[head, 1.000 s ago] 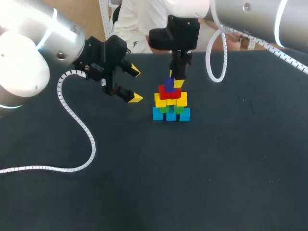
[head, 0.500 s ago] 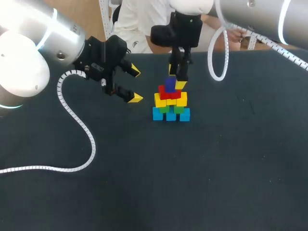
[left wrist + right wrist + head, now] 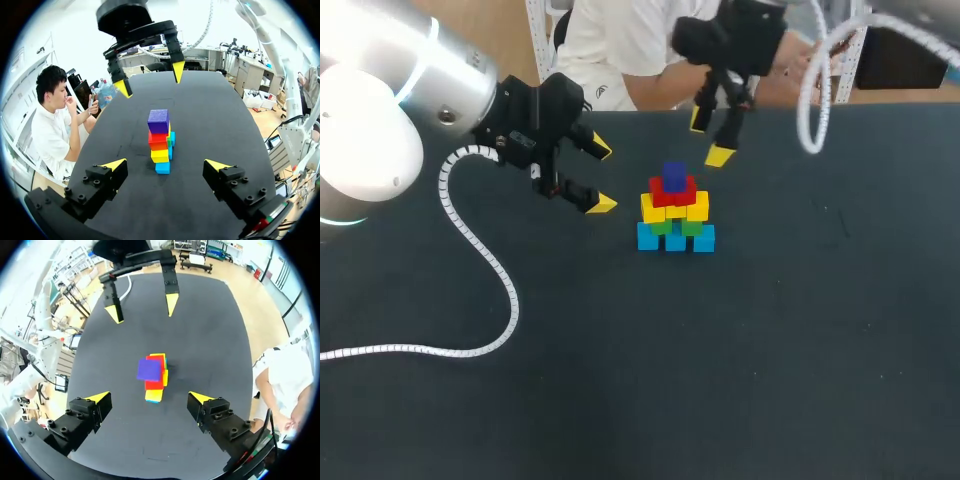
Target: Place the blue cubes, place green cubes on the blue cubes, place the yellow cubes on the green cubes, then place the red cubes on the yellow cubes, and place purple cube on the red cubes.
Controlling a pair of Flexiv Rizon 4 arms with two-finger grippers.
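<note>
Lifted clear of the stack, the right end effector [image 3: 710, 138] hangs wide open and empty behind it. The left end effector [image 3: 602, 177] gapes empty beside it. The left wrist view shows layers side-on: purple cube [image 3: 158, 121], red cubes [image 3: 157, 140], yellow cubes [image 3: 160, 155], blue cubes [image 3: 162, 168] on the tabletop [image 3: 770, 330]. The right wrist view shows mainly the purple top.

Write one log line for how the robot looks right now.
purple cube: on top of red cubes | left tool: open, empty, beside stack | right tool: open, empty, above stack
</note>
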